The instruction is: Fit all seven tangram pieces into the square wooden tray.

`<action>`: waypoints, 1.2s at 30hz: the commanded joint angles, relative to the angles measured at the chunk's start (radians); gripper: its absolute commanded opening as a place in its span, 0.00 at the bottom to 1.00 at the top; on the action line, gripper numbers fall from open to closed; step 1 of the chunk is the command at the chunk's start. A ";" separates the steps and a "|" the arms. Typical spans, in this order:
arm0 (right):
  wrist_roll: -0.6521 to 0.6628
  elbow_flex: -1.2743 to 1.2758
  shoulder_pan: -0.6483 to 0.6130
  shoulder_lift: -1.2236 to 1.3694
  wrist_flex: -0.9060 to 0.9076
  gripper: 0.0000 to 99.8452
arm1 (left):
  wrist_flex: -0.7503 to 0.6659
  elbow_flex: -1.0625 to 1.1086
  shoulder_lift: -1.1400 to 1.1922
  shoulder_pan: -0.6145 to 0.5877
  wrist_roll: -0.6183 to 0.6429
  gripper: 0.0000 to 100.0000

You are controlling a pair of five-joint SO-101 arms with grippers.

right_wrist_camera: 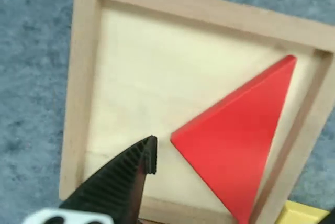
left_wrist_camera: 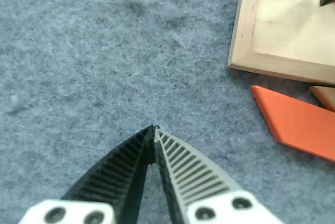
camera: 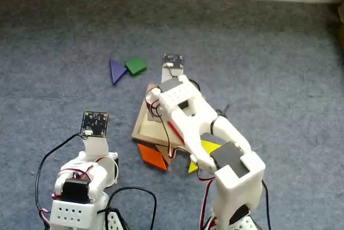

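High view: the wooden tray lies on the grey carpet in the middle, with the right arm stretched out over it. An orange piece lies on the carpet just beside the tray's edge nearest the arms. A yellow piece shows from under the right arm near the tray. A blue triangle and a green square sit just beside each other, well apart from the tray on its far side.

The right wrist view shows a red triangle lying flat inside the tray, one side along a wall. The right gripper hangs above the tray floor beside the triangle. Its black finger stands alone with nothing pressed against it, so the jaws are spread and hold nothing.

The left gripper is closed tip to tip on nothing. It hangs over bare carpet, near the tray's corner and the orange piece.
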 commanded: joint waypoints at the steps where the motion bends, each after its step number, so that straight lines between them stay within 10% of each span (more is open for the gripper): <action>1: 0.084 -0.117 0.012 -0.024 0.074 0.50 | 0.006 0.019 -0.027 -0.012 -0.003 0.01; 18: 0.462 -0.229 -0.047 -0.013 0.099 0.09 | 0.006 0.019 -0.027 -0.012 -0.003 0.01; 36: 0.470 0.016 0.124 -0.024 -0.008 0.07 | 0.006 0.019 -0.027 -0.012 -0.003 0.01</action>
